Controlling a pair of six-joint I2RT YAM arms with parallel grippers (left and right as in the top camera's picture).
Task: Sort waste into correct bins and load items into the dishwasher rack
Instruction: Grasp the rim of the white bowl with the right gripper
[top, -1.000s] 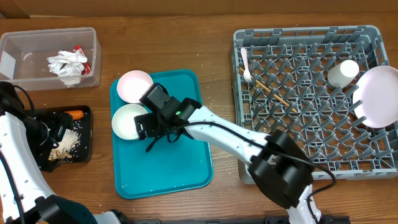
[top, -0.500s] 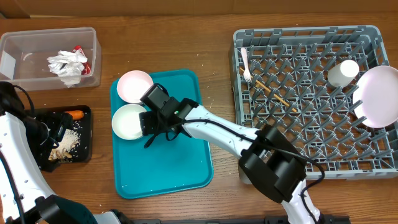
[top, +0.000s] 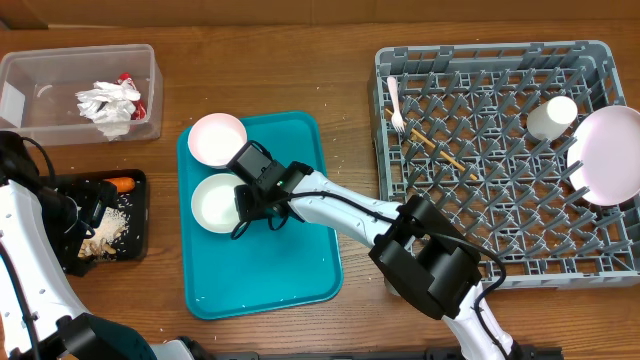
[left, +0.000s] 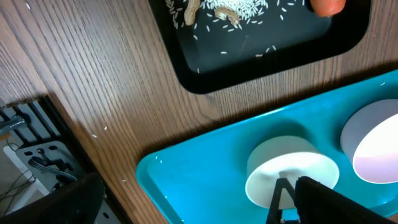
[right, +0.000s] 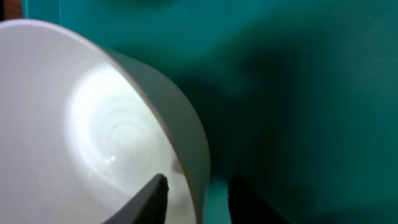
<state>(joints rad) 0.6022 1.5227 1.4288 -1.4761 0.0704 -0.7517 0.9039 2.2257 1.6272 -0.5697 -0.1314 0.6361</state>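
A white bowl (top: 215, 203) stands on the teal tray (top: 290, 270), with a pink bowl (top: 217, 138) behind it. My right gripper (top: 240, 207) straddles the white bowl's right rim (right: 198, 163): one finger inside, one outside, jaws narrow with a slim gap still showing. My left gripper (top: 85, 212) hovers open over the black tray (top: 137, 215), which holds food scraps (top: 105, 235) and a carrot piece (top: 122, 184). The clear tub (top: 40, 90) holds a napkin (top: 107, 102) and a red wrapper (top: 127, 80). The rack (top: 490, 50) carries a plate (top: 608, 150), cup (top: 552, 115), fork (top: 395, 103) and stick (top: 440, 150).
My right arm reaches from the table's front edge across the teal tray. Bare wood lies between the teal tray and the rack, and between the tub and the tray. Crumbs dot the wood near the rack's left wall.
My right gripper's jaws have narrowed around the white bowl's rim, and the bowl has slid a little toward the tray's middle. The left arm has not moved.
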